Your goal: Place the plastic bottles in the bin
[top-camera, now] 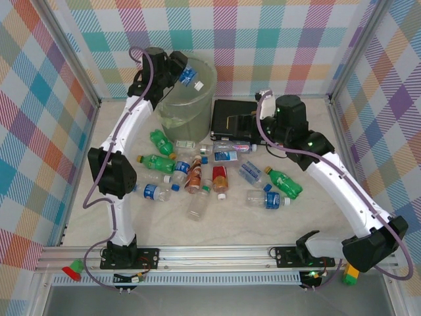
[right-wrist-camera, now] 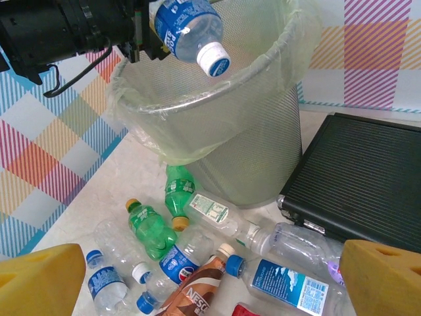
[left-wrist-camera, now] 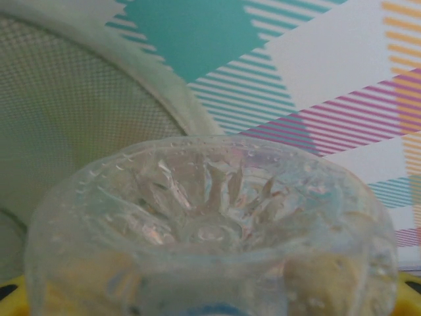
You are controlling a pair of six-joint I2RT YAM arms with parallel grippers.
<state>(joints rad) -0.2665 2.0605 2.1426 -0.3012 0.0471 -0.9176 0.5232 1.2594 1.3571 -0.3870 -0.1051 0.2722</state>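
The blue-labelled water bottle [right-wrist-camera: 191, 29] hangs tilted, cap down, over the mouth of the bin [top-camera: 204, 99], pinched in my left fingers [left-wrist-camera: 14, 304]. The left wrist view gives its moulded base against the mesh wall, the right wrist view its label and white cap. My right fingers [right-wrist-camera: 381, 276] gape wide, empty, above loose bottles [top-camera: 197, 174] strewn on the worktop [top-camera: 230, 227]. The black case [top-camera: 230, 115] sits just right of the bin.

Clear glossy plastic bottles [top-camera: 193, 176], crinkled, w/ printed film labels. Matt fine-mesh bin [right-wrist-camera: 263, 131], grey-green; liner [right-wrist-camera: 164, 141] thin glossy plastic film. Blk case [right-wrist-camera: 368, 171]: ribbed, matt. Bench [top-camera: 230, 224]: pale marbled, smooth. Front rail [top-camera: 217, 253]: bare metal, satin.
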